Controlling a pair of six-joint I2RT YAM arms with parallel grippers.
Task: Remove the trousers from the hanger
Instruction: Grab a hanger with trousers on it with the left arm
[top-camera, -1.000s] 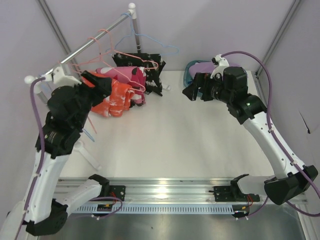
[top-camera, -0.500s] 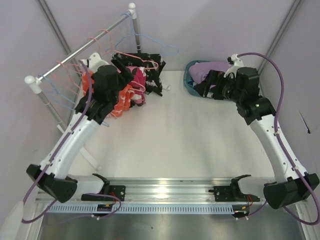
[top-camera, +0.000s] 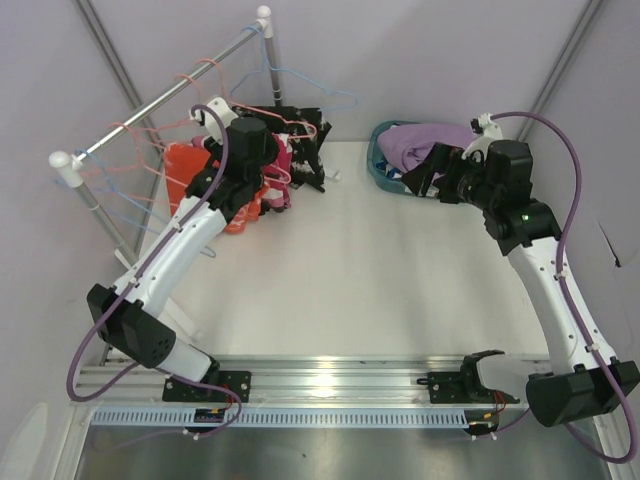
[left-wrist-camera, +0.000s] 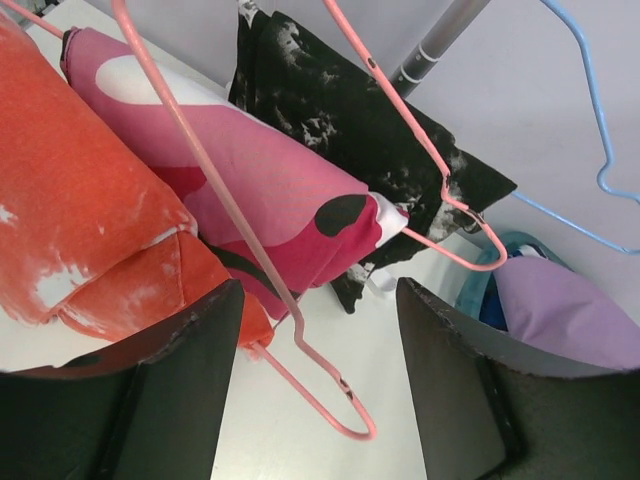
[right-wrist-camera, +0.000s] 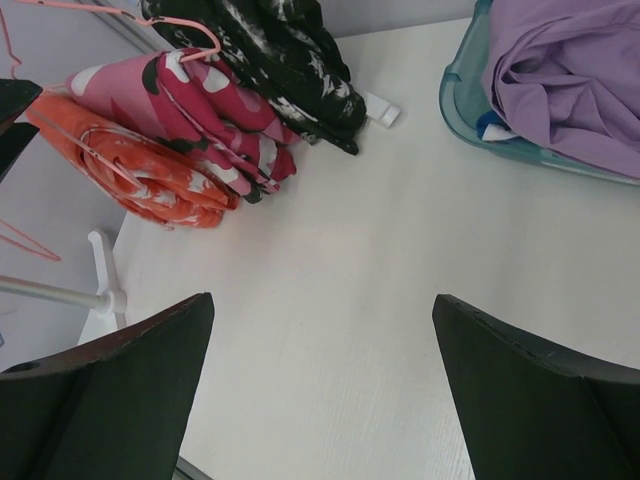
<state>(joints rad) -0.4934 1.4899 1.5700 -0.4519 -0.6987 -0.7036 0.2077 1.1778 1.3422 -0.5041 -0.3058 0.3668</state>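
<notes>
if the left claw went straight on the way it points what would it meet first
Probably the pink hanger, whose wire hangs between the fingers of the left claw, then the pink-magenta trousers behind; depth is unclear.

One orange pair (left-wrist-camera: 80, 190), one pink pair (left-wrist-camera: 270, 190), one black pair (left-wrist-camera: 340, 110), one lavender pair (right-wrist-camera: 570, 70); one basket (right-wrist-camera: 455, 105).

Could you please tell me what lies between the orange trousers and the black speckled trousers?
The pink-magenta patterned trousers lie between the orange trousers and the black speckled trousers, clearest in the left wrist view.
</notes>
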